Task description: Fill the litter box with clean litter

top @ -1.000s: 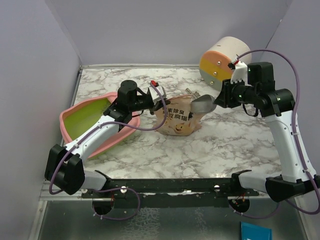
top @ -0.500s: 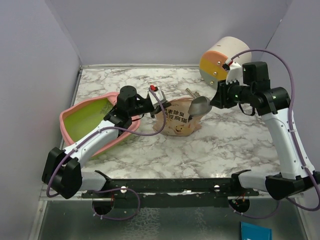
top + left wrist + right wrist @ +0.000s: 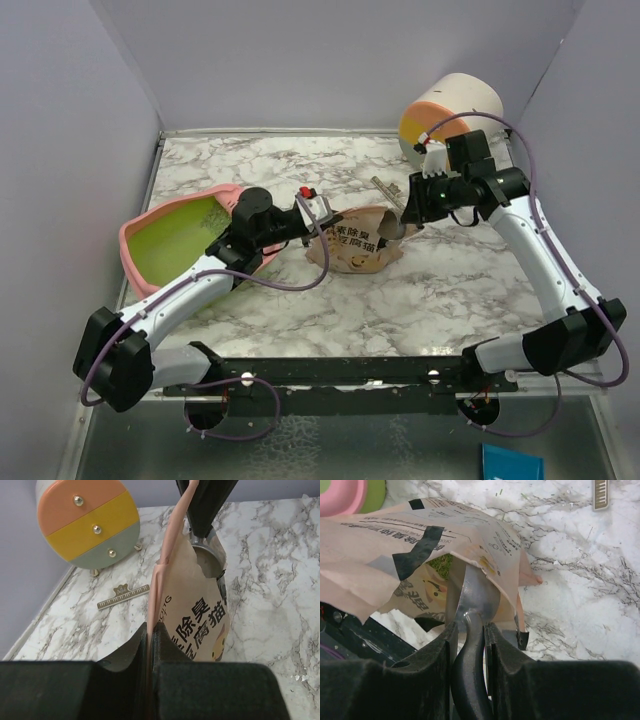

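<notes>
one litter box (image 3: 175, 240), pink with a yellow-green inside, sits at the left side of the tabletop (image 3: 450, 290), close to the left wall. the left arm crosses over its right edge. the clean litter itself can be made out in one view. one tan pouch (image 3: 355, 243), printed with a cartoon cat and black chinese text, stands near the middle, just right of the box, mouth open upward. the left end effector (image 3: 150, 630) is closed almost flat on the pouch's top edge, with the thin wall pinched between both fingers. one grey metal scoop (image 3: 477, 597) has its bowl down inside the pouch mouth. the right end effector (image 3: 470, 630) is clamped narrowly on the scoop's handle, one finger on each side. one round drawer unit (image 3: 450, 115) is at the back right, well apart from the box, with three drawers, peach, yellow and grey-green, one knob each. one small gold clip (image 3: 123, 596) lies flat on the tabletop between the pouch and the drawer unit, touching neither.
</notes>
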